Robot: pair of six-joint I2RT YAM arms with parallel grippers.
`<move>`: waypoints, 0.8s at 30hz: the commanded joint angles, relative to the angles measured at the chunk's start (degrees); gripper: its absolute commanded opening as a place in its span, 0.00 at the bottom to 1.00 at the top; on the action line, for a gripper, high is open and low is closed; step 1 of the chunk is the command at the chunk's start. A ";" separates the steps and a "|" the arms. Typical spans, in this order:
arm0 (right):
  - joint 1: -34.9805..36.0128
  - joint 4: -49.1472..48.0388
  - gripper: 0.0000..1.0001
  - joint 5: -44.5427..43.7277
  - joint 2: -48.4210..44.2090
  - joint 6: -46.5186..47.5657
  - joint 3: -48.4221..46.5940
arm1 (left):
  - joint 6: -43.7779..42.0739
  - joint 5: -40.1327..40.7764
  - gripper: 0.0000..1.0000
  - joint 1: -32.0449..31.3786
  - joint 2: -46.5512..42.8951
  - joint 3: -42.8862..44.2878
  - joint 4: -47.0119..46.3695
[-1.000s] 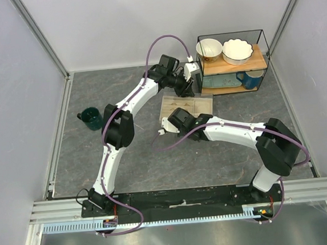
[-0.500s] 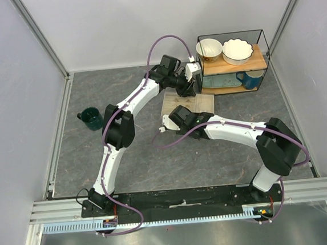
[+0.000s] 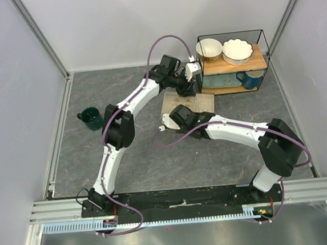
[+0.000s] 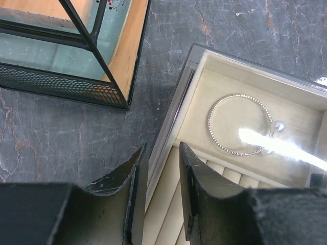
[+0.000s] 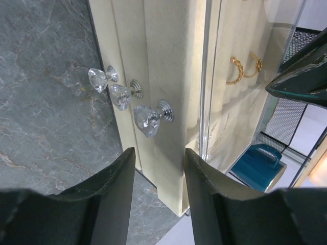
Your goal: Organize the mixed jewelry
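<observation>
A beige slotted jewelry box (image 3: 199,101) with clear walls lies mid-table. In the left wrist view a thin silvery hoop (image 4: 240,125) lies in the box's (image 4: 225,81) end compartment, partly under glare. Tiny gold rings (image 5: 239,70) show through the clear wall in the right wrist view. My left gripper (image 3: 193,88) hangs over the box's far edge; its jaws (image 4: 162,149) stand narrowly apart, astride the clear wall, gripping it. My right gripper (image 3: 164,122) is at the box's near-right corner, jaws (image 5: 159,153) open around the beige front, just below three crystal knobs (image 5: 122,94).
A black wire rack (image 3: 233,65) with two bowls and a blue mug (image 3: 250,79) stands right behind the box; its corner (image 4: 110,76) is close to my left fingers. A dark green mug (image 3: 90,117) stands at the left. Grey walls enclose the table.
My right gripper has opened its jaws at the box's near-right corner. My left gripper has shifted a little over the far edge. The hoop has not moved.
</observation>
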State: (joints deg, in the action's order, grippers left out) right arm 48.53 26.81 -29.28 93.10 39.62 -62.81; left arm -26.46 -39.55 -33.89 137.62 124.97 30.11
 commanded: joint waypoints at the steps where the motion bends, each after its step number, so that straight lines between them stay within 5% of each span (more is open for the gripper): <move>1: -0.90 -2.12 0.49 -1.58 -4.15 -0.50 -2.85 | -0.17 1.14 0.35 -2.85 5.37 -4.82 18.58; 24: -0.46 3.25 0.52 2.65 -8.20 -2.70 -3.29 | -0.70 1.85 0.35 -2.85 4.67 -4.20 19.02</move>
State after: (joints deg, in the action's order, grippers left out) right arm 47.97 30.70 -24.58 86.67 37.23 -63.37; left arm -26.68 -39.75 -34.39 137.14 124.97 32.84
